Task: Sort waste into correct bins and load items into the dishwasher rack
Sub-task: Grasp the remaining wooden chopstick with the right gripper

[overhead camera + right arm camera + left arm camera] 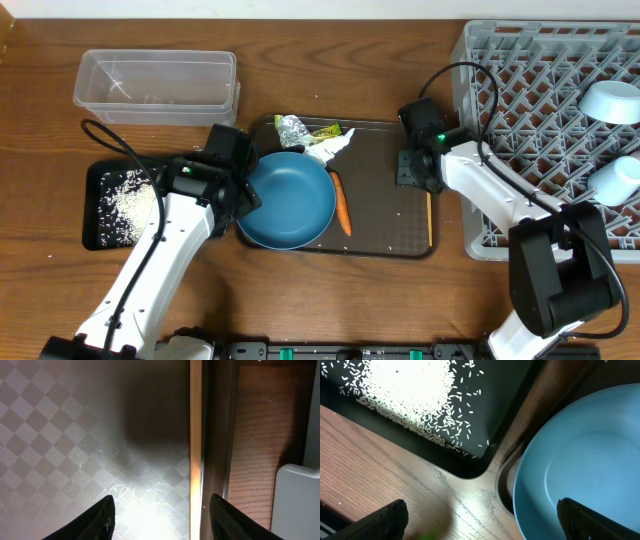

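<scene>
The large blue bowl (290, 200) sits at the left end of the brown serving tray (385, 215). My left gripper (240, 195) is open, its fingers straddling the bowl's left rim (530, 495); in the left wrist view the gripper (480, 525) holds nothing. Loose rice (125, 205) lies in the black tray (95, 235). The carrot (341, 203), foil (291, 128), wrapper (325, 130) and tissue (330, 148) lie on the brown tray. My right gripper (415, 172) is open low over the tray, astride a chopstick (196, 445).
The clear tub (155, 80) stands at the back left. The grey rack (540, 130) fills the right side and holds a small pale bowl (612, 100) and a cup (615, 178). Its corner (297, 500) is close to my right gripper (160, 510).
</scene>
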You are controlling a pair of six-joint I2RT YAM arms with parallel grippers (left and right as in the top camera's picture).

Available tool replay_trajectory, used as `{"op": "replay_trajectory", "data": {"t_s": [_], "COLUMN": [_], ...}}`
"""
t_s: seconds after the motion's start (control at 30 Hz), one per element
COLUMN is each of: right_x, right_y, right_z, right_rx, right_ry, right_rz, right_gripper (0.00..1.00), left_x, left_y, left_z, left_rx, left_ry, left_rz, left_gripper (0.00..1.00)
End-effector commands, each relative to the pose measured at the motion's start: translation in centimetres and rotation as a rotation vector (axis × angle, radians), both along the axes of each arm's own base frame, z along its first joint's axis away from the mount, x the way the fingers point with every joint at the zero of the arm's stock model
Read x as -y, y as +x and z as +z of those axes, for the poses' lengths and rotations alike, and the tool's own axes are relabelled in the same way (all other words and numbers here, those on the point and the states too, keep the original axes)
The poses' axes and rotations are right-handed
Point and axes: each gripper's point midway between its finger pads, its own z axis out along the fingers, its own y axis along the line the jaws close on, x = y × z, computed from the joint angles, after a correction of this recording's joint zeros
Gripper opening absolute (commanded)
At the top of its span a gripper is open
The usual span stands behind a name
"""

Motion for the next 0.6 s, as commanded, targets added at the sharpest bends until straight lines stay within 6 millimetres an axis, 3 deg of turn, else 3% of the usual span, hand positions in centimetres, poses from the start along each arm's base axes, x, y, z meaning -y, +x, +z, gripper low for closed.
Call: {"op": "replay_trajectory", "data": {"t_s": [0.0, 0.57], "right_x": [1.1, 1.8], "right_y": [0.1, 0.1], "right_z": [-0.7, -4.1], "right_rx": [-0.008, -0.065], "right_ry": [-0.004, -0.031], "right_rz": [-0.039, 0.010], "right_gripper": [0.60, 0.62], "left_x": [-0.4, -0.4], "left_y": [0.4, 0.4], "left_z": [0.8, 0.8], "left_rx": [0.030, 0.030], "left_ry": [0.012, 0.012], "left_rz": [0.015, 0.015], "left_gripper": [0.98, 0.98]}}
